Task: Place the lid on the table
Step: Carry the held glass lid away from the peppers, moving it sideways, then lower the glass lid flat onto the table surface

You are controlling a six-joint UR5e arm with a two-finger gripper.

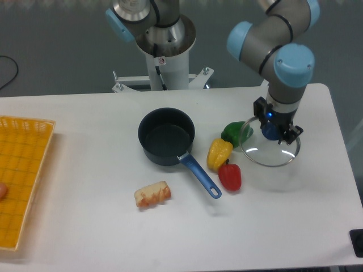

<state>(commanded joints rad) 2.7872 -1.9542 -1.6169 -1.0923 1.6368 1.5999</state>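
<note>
Gripping the blue knob, the pincer (273, 131) holds the lid (270, 148) above the table (85, 238).

The pincer (276, 131) covers the lid's (271, 153) blue knob, so how its fingers sit cannot be told; the bench (283, 226) and the yellow tray (22, 181) run off the picture's edges; the arm's upper links are cropped.

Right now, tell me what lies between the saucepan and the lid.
In the camera view, the yellow pepper and green pepper lie between the saucepan and the lid.
</note>
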